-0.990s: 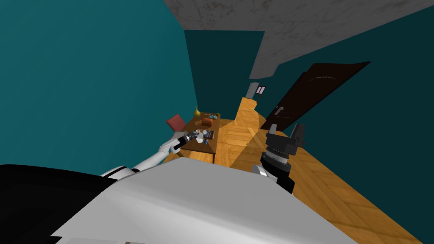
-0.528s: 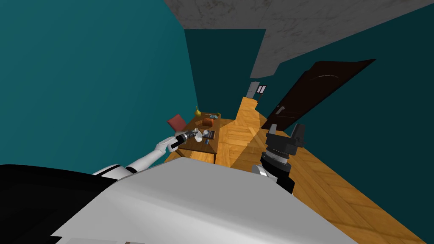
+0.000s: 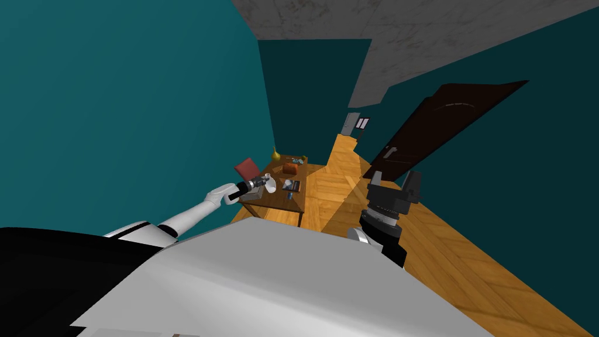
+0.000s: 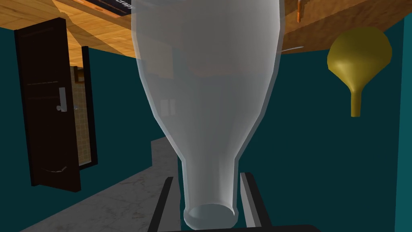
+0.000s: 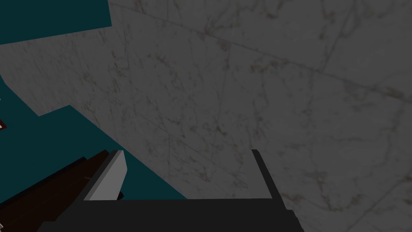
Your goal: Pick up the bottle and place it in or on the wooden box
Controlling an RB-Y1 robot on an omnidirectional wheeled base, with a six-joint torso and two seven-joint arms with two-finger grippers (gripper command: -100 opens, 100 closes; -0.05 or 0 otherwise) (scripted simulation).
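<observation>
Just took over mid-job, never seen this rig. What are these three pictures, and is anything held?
It is a two-armed robot with three cameras. The wide picture looks down from its head: the left arm reaches to a wooden table, and the right gripper is raised, apart from it. On the table stand a brown box, a yellow vase and small items too tiny to name. The left wrist camera looks along the left gripper, which is shut on the neck of a clear bottle. The right wrist camera shows that gripper open, holding nothing.
</observation>
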